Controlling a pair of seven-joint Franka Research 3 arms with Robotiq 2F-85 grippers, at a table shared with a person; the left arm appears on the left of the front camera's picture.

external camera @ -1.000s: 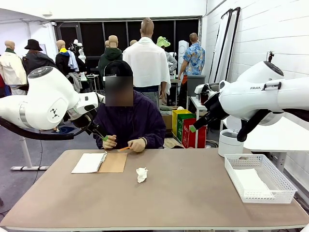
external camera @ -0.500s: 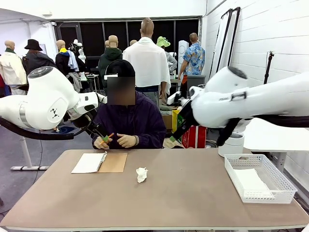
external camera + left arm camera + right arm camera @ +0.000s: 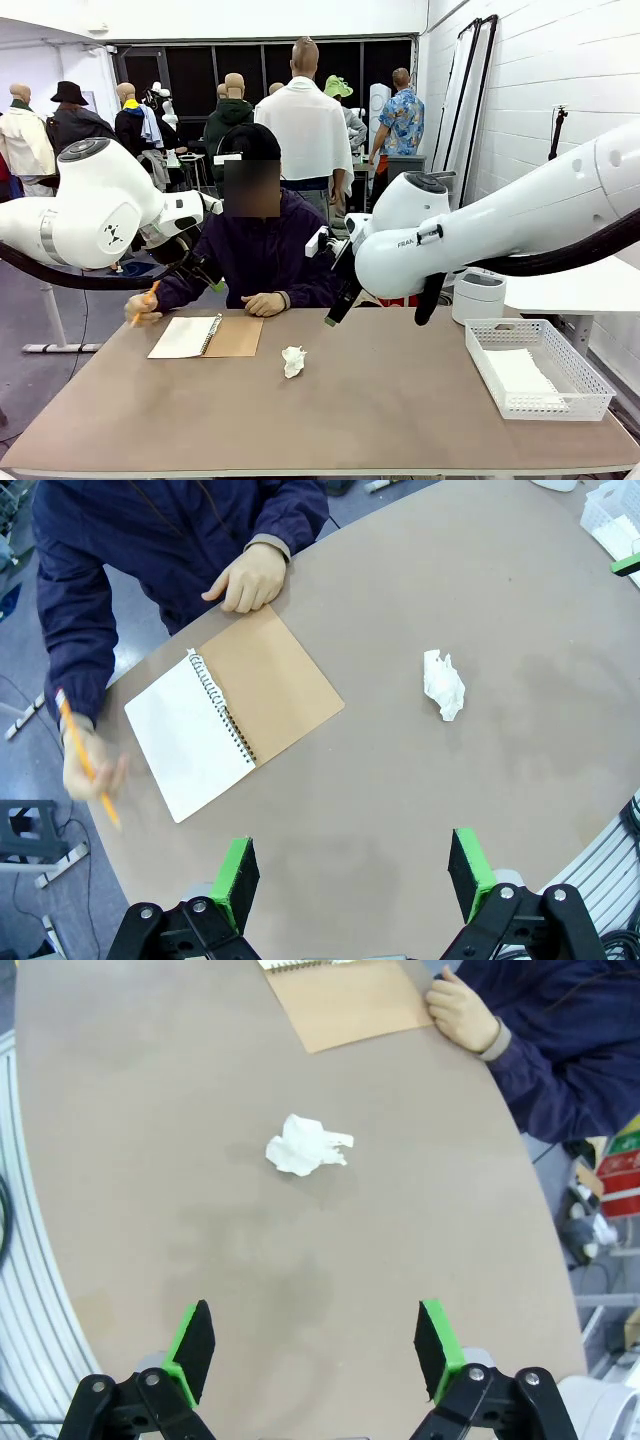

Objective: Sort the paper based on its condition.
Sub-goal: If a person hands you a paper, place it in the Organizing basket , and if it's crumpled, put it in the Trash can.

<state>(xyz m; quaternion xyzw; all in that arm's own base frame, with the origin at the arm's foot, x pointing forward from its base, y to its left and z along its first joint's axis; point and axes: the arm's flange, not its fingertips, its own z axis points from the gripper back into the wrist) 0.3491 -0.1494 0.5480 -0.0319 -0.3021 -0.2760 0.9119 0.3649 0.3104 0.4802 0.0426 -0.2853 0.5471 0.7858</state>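
Note:
A crumpled ball of white paper (image 3: 293, 361) lies alone near the table's middle; it also shows as paper (image 3: 443, 684) and paper (image 3: 305, 1149) in the wrist views. A flat white sheet (image 3: 520, 378) rests in the white basket (image 3: 595, 385) at the right. My right gripper (image 3: 313, 1348) hangs open and empty above the table, short of the ball; from the front, the right gripper (image 3: 332, 318) is above the table's far middle. My left gripper (image 3: 353, 875) is open and empty, high over the near left; from the front, the left gripper (image 3: 210, 280) is beside the person.
A spiral notebook (image 3: 207, 337) lies open at the far left, brown cover (image 3: 262, 685) folded out. The person rests one hand (image 3: 265, 303) behind it and holds an orange pencil (image 3: 143, 302) out to the left. A white bin (image 3: 478, 295) stands on the table's far right edge.
My right arm swung from the far right to the table's middle and dropped lower. The person's pencil hand moved out to the left of the notebook. The left arm stayed put.

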